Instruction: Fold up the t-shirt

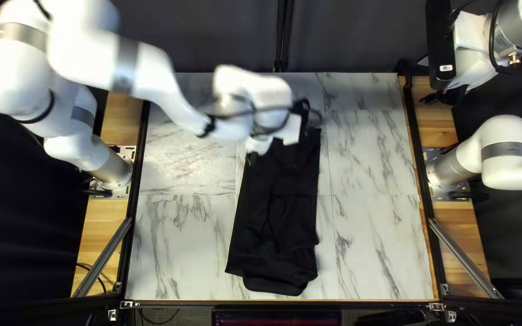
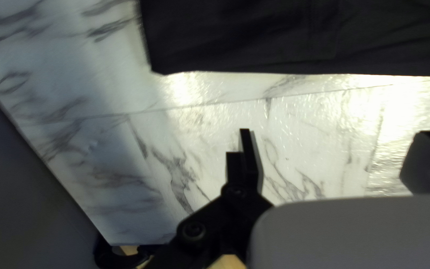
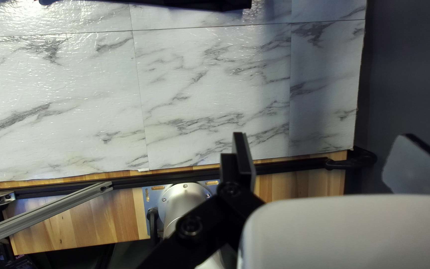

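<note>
We have the black t-shirt (image 1: 273,223) lying on the marbled worktop (image 1: 373,253), around its middle, in a long, narrow shape running from the far side towards the near edge. Its layers overlap near the near end, where a rounded edge pokes out past the rest and the side nearer our right arm steps in and out; a few creases cross the cloth. Our left arm (image 1: 146,66) reaches in over the worktop, blurred, and hides part of the shirt's far end. Our left gripper (image 1: 251,158) has its fingers (image 2: 252,159) well apart with nothing clamped between them; in its wrist view the straight side of the shirt lies ahead of them, with bare marbled surface beneath. Our right gripper (image 1: 447,96) is raised by the worktop's far right corner, its fingers (image 3: 245,162) also wide apart and holding nothing. Its wrist view shows a strip of dark cloth well ahead, across the marbled surface, and the wooden border (image 3: 85,219) with a metal strut (image 3: 51,211) lying over it, beside our right arm's base (image 3: 182,199).
</note>
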`<state>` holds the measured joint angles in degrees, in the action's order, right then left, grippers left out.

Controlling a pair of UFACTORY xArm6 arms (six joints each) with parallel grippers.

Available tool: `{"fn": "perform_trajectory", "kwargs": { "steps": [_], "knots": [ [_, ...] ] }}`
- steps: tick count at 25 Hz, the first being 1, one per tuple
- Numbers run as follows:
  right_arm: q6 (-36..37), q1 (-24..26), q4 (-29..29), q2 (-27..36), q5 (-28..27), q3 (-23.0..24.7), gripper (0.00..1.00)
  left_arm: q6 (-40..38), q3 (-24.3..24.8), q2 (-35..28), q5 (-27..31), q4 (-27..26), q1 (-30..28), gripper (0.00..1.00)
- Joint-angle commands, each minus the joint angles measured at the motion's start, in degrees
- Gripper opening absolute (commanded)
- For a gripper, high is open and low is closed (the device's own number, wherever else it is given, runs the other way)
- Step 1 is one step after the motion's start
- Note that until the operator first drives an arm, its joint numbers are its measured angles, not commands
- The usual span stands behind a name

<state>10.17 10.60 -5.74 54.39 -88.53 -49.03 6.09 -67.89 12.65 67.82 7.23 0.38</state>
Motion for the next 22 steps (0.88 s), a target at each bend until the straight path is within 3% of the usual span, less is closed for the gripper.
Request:
{"fn": "perform_trajectory", "kwargs": {
  "steps": [1, 6, 10, 14, 22],
  "knots": [
    [0.00, 0.00, 0.00, 0.00, 0.00, 0.00, 1.00, 0.87, 3.49, -1.56, -4.09, -0.98, 0.42, 1.00],
    [0.00, 0.00, 0.00, 0.00, 0.00, 0.00, 1.00, 1.58, 14.97, -7.40, -18.09, 1.72, -1.61, 1.00],
    [0.00, 0.00, 0.00, 0.00, 0.00, 0.00, 1.00, -1.60, 18.85, -7.30, -24.98, 8.17, -4.59, 1.00],
    [0.00, 0.00, 0.00, 0.00, 0.00, 0.00, 1.00, -3.43, 21.24, -6.52, -29.84, 11.83, -5.33, 1.00],
    [0.00, 0.00, 0.00, 0.00, 0.00, 0.00, 1.00, -6.54, 22.02, -2.75, -33.56, 16.71, -4.97, 1.00]
  ]
}}
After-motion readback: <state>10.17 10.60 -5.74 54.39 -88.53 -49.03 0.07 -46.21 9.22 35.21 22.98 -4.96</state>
